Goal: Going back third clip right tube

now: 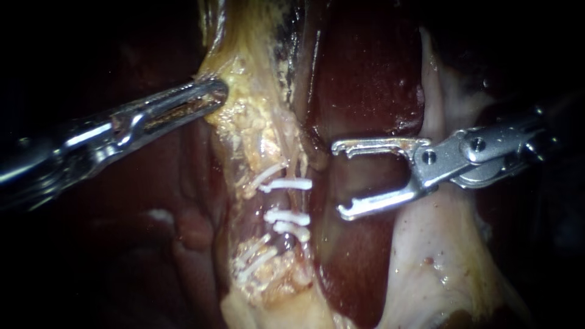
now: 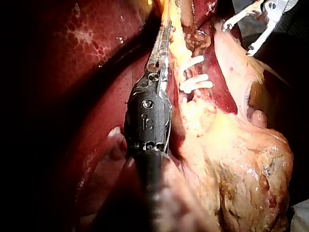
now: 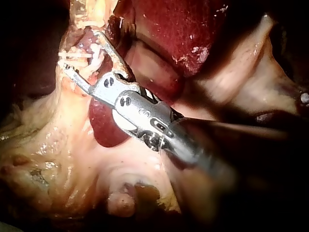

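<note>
Right instrument [image 1: 338,180]: jaws spread wide, empty, mouth facing left. Right tube [image 1: 294,201] lay just left of jaw tips, apart, long axis near-to-far, white clips [image 1: 286,184] across it. Left instrument [image 1: 219,91]: jaws pinched yellow tissue [image 1: 244,116] above and slightly left of clips. Retreat judged rightward.

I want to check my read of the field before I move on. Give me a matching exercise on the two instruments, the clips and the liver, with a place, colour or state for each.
Things:
1. left instrument
2. right instrument
3. clips
4. liver

Descriptions:
A. white, lying across the tube
B. jaws open and empty, beside the clips
C. dark red, behind the open jaws
D. tip against the yellowish tissue above the clips

Pairs: 1-D, 2-B, 3-A, 4-C
</note>
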Action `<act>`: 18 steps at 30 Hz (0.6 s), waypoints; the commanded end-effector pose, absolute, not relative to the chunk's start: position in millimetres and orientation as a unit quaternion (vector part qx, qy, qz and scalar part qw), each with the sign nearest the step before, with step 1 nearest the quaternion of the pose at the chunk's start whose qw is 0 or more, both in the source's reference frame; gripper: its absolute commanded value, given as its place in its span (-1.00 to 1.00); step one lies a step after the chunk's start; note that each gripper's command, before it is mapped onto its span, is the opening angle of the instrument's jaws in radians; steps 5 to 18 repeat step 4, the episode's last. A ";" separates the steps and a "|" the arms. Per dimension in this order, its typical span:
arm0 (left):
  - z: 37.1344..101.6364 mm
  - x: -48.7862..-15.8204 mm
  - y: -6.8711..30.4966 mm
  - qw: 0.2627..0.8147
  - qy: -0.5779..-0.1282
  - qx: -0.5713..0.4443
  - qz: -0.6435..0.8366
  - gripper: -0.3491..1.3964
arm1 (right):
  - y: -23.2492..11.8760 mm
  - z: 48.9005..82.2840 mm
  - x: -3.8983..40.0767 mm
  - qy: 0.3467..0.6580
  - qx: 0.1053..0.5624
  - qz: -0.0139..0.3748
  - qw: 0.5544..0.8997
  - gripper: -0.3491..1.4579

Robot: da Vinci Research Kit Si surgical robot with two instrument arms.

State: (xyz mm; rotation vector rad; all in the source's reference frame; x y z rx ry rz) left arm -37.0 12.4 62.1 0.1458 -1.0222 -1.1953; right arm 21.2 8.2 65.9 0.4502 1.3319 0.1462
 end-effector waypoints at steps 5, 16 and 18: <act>62.1 -37.0 12.4 0.704 -0.460 0.066 -0.537 -1.00 | 8.3 65.8 21.1 0.612 0.205 0.065 0.761 0.06; 62.1 -37.0 12.4 0.704 -0.460 0.066 -0.537 -1.00 | 8.3 65.8 21.1 0.612 0.205 0.065 0.761 0.06; 62.1 -37.0 12.4 0.704 -0.460 0.066 -0.537 -1.00 | 8.3 65.8 21.1 0.612 0.205 0.065 0.761 0.06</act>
